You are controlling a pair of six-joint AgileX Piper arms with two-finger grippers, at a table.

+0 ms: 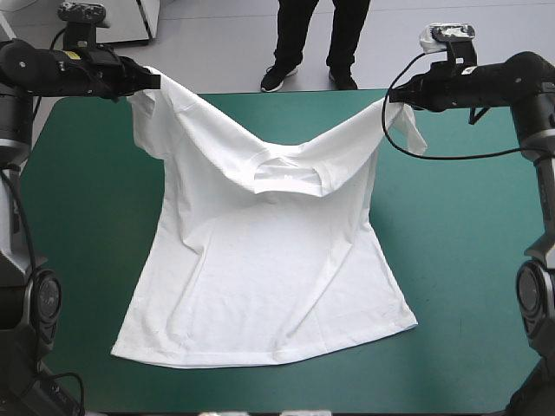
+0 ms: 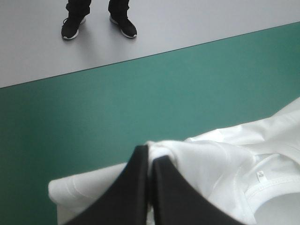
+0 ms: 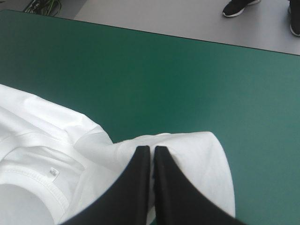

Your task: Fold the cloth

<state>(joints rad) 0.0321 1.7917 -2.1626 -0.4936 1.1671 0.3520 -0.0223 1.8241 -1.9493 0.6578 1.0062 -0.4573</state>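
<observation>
The white T-shirt (image 1: 269, 260) is held up by both shoulders, its lower half and hem lying on the teal-green table (image 1: 468, 260). My left gripper (image 1: 154, 81) is shut on the T-shirt at one shoulder, near the table's far left corner. My right gripper (image 1: 392, 97) is shut on the T-shirt at the other shoulder, near the far right. The collar (image 1: 290, 178) sags between them. In the left wrist view the left gripper (image 2: 150, 151) pinches white cloth (image 2: 220, 164). In the right wrist view the right gripper (image 3: 152, 151) does the same, the sleeve (image 3: 206, 164) draped beside it.
The table's far edge (image 1: 260, 94) runs just beyond both grippers, with grey floor past it. Bare teal-green cover (image 1: 87, 225) lies to either side of the shirt and along the near edge.
</observation>
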